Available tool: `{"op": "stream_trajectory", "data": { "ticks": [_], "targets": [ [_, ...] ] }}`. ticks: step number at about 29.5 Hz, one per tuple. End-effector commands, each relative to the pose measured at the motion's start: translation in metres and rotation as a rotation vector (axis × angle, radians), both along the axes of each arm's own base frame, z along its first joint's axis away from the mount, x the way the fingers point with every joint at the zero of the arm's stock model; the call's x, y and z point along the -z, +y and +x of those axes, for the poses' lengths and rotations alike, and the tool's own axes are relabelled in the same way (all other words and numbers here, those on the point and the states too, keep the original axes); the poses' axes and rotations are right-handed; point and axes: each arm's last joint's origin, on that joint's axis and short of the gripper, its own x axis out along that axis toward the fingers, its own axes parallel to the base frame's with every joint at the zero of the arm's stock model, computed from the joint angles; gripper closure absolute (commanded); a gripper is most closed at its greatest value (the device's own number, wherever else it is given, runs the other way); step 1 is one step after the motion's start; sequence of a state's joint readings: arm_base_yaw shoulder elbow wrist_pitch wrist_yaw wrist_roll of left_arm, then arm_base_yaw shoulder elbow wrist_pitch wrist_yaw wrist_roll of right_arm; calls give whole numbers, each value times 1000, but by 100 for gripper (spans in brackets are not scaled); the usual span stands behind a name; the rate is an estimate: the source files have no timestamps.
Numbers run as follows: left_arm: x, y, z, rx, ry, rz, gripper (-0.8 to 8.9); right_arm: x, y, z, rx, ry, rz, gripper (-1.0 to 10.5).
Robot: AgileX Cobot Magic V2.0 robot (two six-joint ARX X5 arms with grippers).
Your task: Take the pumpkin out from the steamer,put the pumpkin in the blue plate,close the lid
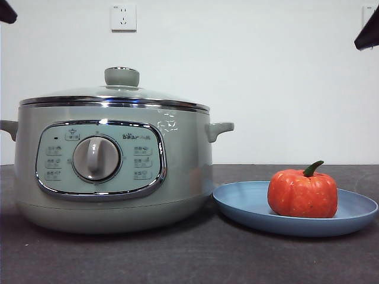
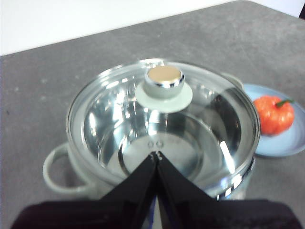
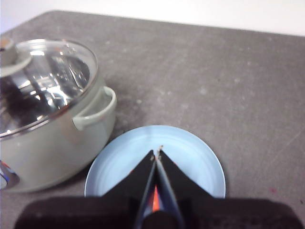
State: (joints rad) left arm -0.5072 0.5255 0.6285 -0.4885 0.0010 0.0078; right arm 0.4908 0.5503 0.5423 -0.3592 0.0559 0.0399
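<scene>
The sage-green steamer [image 1: 112,171] stands at the left of the table with the glass lid [image 1: 115,94] sitting flat on its rim. The orange pumpkin [image 1: 302,193] rests upright in the blue plate [image 1: 249,207] just right of the pot. My left gripper [image 2: 156,155] hovers shut above the lid [image 2: 164,88], holding nothing; through the glass the pot looks empty. Shut and empty too, my right gripper [image 3: 156,153] hangs above the blue plate [image 3: 190,152], and its jaws hide most of the pumpkin [image 3: 156,198].
The pot's side handles [image 1: 220,129] stick out left and right. A white wall with a socket [image 1: 123,17] stands behind the dark grey table [image 1: 189,260]. Black arm tips [image 1: 368,29] show at both top corners of the front view.
</scene>
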Motion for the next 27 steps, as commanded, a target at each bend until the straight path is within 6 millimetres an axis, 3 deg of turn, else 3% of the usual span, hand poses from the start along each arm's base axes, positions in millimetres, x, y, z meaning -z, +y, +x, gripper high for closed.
{"op": "stream_trajectory", "data": {
  "ticks": [1, 7, 10, 12, 19, 25, 27],
  "targets": [
    [3, 10, -11, -32, 3, 45, 817, 2, 0, 0, 0, 7, -10, 945],
    [1, 34, -38, -118, -130, -33, 817, 5, -1, -2, 0, 38, -26, 945],
    [10, 43, -44, -218, -227, -43, 817, 6, -1, -2, 0, 41, -28, 946],
    [23, 47, -44, -273, -279, -24, 817, 6, -1, -2, 0, 41, -28, 945],
    [105, 56, -15, -429, -268, -8, 817, 6, -1, -2, 1, 49, -33, 945],
    [136, 57, -9, -444, -204, -5, 817, 8, -1, -3, 1, 65, -41, 945],
    [136, 57, -8, -442, -217, -8, 817, 8, -1, -3, 1, 65, -41, 945]
  ]
}}
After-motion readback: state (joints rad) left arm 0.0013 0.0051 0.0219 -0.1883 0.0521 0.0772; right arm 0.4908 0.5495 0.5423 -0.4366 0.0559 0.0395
